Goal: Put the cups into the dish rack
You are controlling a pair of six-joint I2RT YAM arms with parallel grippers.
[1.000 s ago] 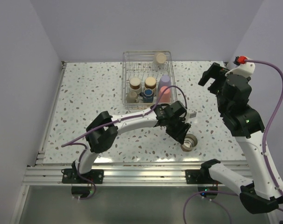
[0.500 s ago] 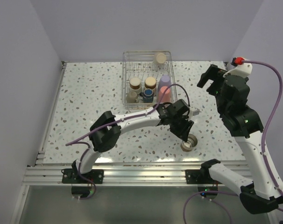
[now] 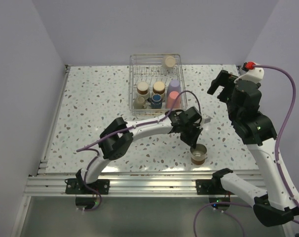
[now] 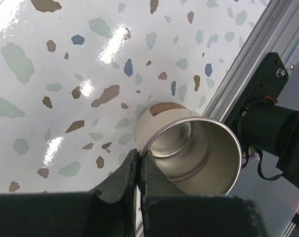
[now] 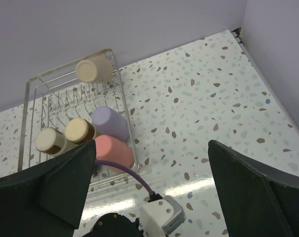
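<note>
A silvery metal cup [image 3: 199,155] stands on the speckled table near the front rail. My left gripper [image 3: 195,146] is shut on its near rim, one finger inside and one outside. In the left wrist view the cup [image 4: 194,153] opens toward the camera, and the black fingers [image 4: 121,182] pinch its rim. The wire dish rack [image 3: 131,84] at the back holds a lavender cup [image 3: 174,87], a coral-pink cup [image 3: 173,99], several tan cups [image 3: 169,61] and a blue cup [image 3: 142,89]. My right gripper [image 3: 219,84] hangs open, high at the right, holding nothing.
The aluminium front rail [image 3: 139,180] runs just in front of the held cup. A purple cable [image 3: 186,94] loops over the left arm beside the rack's right side. In the right wrist view the dish rack [image 5: 26,98] lies at the left, with bare table to its right.
My left gripper has come down onto the metal cup and closed on its rim. The right arm has hardly moved and stays open.
</note>
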